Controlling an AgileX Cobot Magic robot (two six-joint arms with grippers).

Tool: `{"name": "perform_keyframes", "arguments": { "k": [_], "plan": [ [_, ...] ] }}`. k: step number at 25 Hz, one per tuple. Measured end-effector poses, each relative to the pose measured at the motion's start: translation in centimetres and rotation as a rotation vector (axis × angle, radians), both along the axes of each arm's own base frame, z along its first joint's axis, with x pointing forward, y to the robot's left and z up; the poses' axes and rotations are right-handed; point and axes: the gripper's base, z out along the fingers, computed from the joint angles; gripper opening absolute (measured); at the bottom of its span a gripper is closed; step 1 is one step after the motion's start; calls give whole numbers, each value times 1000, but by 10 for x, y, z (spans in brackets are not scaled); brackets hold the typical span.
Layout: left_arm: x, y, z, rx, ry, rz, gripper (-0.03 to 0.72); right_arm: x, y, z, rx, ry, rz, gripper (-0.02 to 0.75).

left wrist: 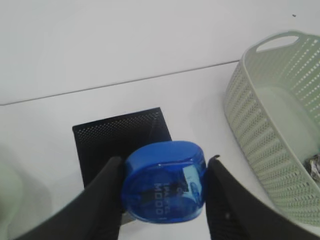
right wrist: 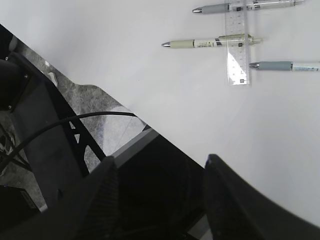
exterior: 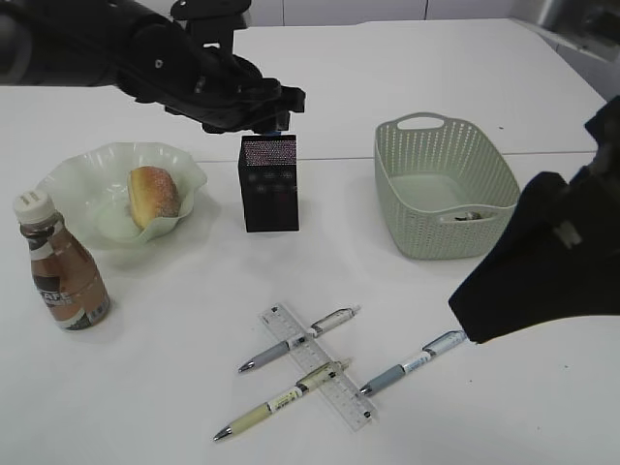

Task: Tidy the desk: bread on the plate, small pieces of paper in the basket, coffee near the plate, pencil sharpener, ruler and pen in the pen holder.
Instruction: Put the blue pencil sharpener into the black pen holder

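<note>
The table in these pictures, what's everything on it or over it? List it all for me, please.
Plate: 1, pale green, wavy rim, left.
Bread: 1, golden, on the plate.
Coffee bottle: 1, brown, white cap, upright, front left of the plate.
Pen holder: 1, black mesh, centre.
Basket: 1, light green; something small inside, too unclear to name.
Ruler: 1, clear, front centre.
Pens: 3; two lying across the ruler, one just right of it.
Pencil sharpener: 1, blue, held above the pen holder.
Left gripper: black, closed on the pencil sharpener.
Right gripper: black, open, holding nothing.
</note>
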Motion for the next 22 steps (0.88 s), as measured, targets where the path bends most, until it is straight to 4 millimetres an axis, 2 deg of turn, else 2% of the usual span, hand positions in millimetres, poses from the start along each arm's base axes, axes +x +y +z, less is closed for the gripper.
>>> {"name": "perform_keyframes", "arguments": {
  "k": [11,22],
  "plan": [
    [17,-9,-17,22,-5,-9,329,0,0,0,1,-2,5,402],
    [32,12,-26,38,6,39,329,0,0,0,0,-7,12,402]
  ]
}}
